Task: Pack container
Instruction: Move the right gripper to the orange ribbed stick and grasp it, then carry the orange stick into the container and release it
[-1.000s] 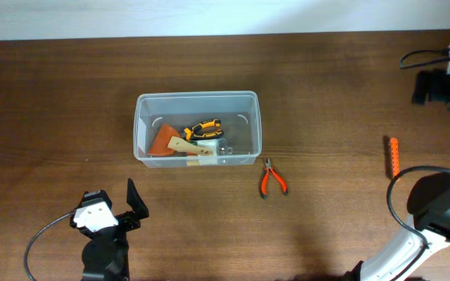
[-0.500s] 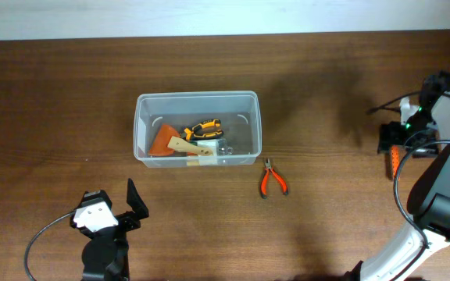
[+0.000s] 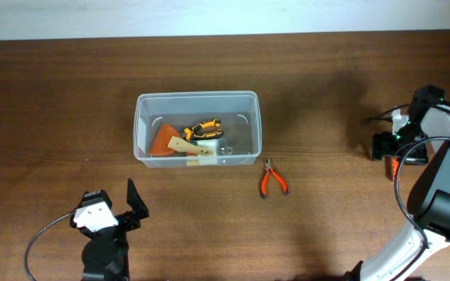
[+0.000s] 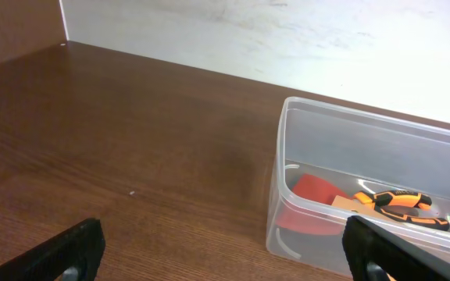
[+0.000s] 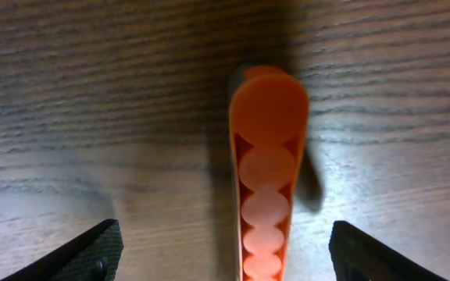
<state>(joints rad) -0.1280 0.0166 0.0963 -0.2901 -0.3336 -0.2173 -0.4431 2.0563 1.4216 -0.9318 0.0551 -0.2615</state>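
The clear plastic container (image 3: pixel 198 129) sits at the table's middle and holds a red scraper, a wooden-handled tool and a yellow-black tool; it also shows in the left wrist view (image 4: pixel 381 187). Orange-handled pliers (image 3: pixel 273 179) lie on the table just right of it. An orange tool (image 5: pixel 266 195) lies at the far right, mostly hidden under my right arm in the overhead view (image 3: pixel 394 165). My right gripper (image 5: pixel 225 250) is open, low over that tool, one finger on each side. My left gripper (image 4: pixel 225 250) is open and empty near the front left (image 3: pixel 112 215).
The brown wooden table (image 3: pixel 69 94) ends at a white wall along the back. Black cables (image 3: pixel 401 203) loop around my right arm at the right edge.
My right arm has swung from the far right corner toward the front and come down over the orange tool. My left arm has not moved.
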